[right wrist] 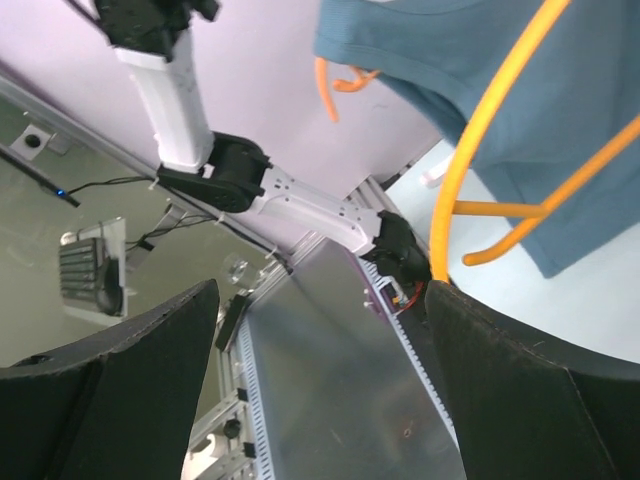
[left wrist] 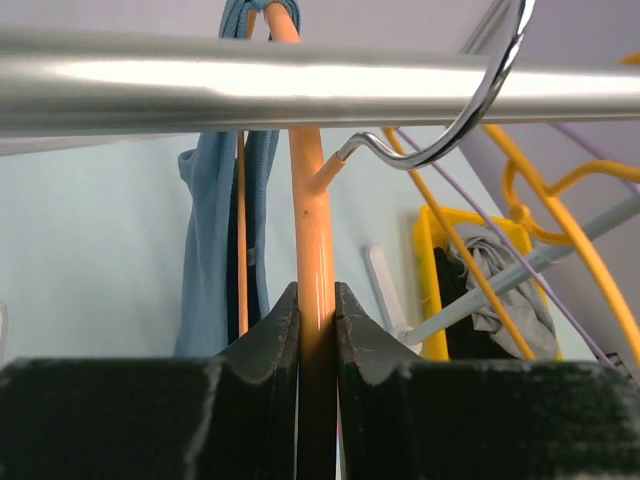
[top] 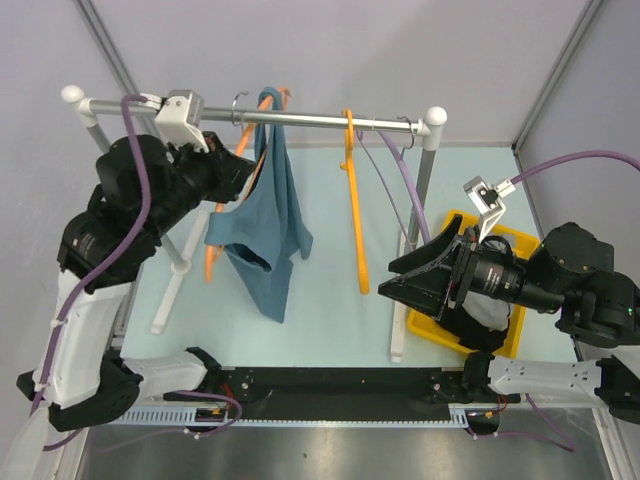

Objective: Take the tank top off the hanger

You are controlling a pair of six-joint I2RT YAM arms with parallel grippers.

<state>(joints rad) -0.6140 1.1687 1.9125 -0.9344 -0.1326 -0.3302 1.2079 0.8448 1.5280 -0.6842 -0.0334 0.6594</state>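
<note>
Tank top (top: 262, 225), blue, hangs from an orange hanger (top: 212, 258) hooked over the metal rail (top: 320, 120) at the far side of the bench (top: 330, 310). Its straps ride up over the hanger's top and its body droops in folds below the rail. The left fingers (left wrist: 268, 345) are closed on the orange hanger, pinching its stem just under the rail; in the left wrist view the blue cloth hangs just left of and behind that pinch. In the top view the cloth falls just to the right of the left fingers. The right fingers (right wrist: 130, 370) stand wide apart and hold nothing, high above the bench. They are beside a second, bare hanger (top: 356, 210) and apart from the garment
</note>
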